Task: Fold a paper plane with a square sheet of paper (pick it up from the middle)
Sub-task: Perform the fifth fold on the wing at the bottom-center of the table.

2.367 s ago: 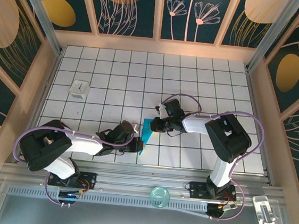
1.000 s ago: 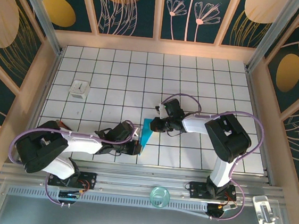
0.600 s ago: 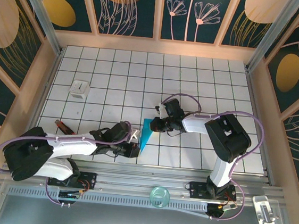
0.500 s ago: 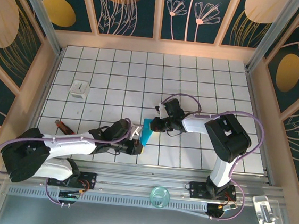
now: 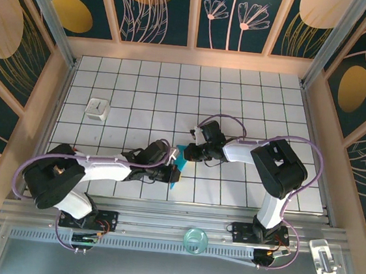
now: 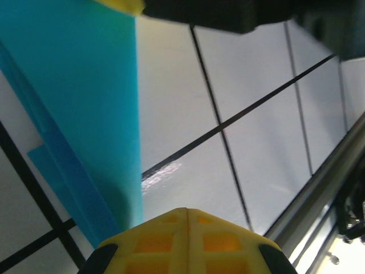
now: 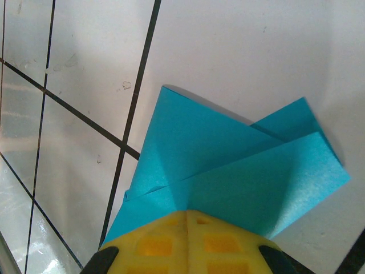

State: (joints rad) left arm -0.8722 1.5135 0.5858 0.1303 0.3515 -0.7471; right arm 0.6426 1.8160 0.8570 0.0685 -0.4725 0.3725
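The part-folded teal sheet of paper (image 7: 228, 171) lies flat on the desk (image 5: 239, 97), around its middle and towards the front edge. The right tool (image 5: 188, 152), fingers closed together, bears on one end, apparently to pin it. The left tool (image 5: 173, 173), also closed, sits at the paper's long edge, probably to press a crease.
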